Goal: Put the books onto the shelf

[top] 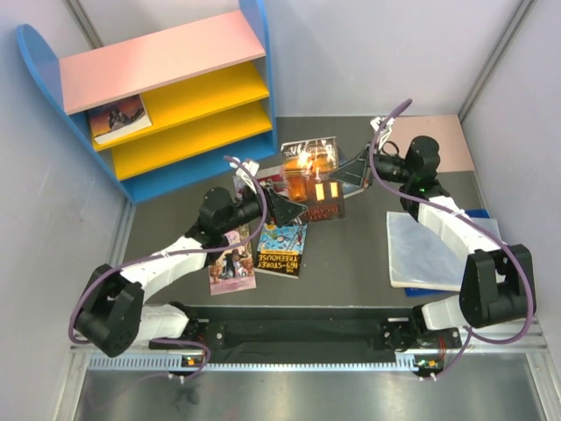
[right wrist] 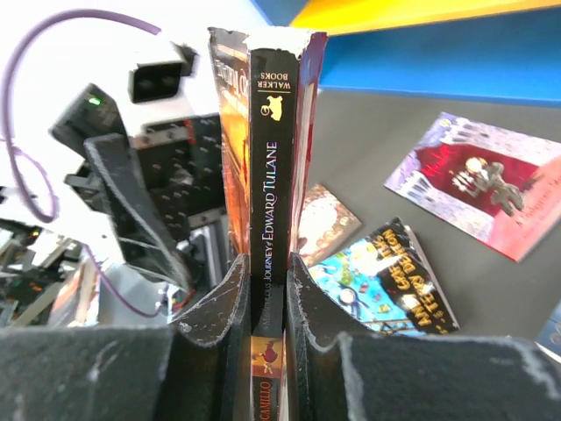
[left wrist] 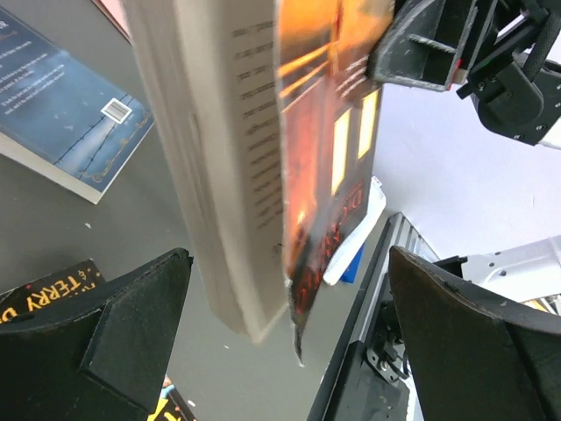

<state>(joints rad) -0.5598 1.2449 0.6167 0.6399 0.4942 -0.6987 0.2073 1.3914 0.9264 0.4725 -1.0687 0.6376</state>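
Aloft over desk [top: 351, 263]: orange-brown book [top: 317, 189], upright, spine pinched by the closed right fingers [top: 352, 168]. The left fingers [top: 285, 209] are spread wide, straddling its lower edge without touching. Risk: right releases before left clamps and the book drops, or its loose covers splay and slip. The shelf [top: 259, 53] stands far left.

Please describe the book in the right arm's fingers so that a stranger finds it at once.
Look in front of the blue and yellow shelf, over the dark table. The orange-brown book with glowing yellow windows is held up there, its spine pinched by the right fingers. The other books lie flat.
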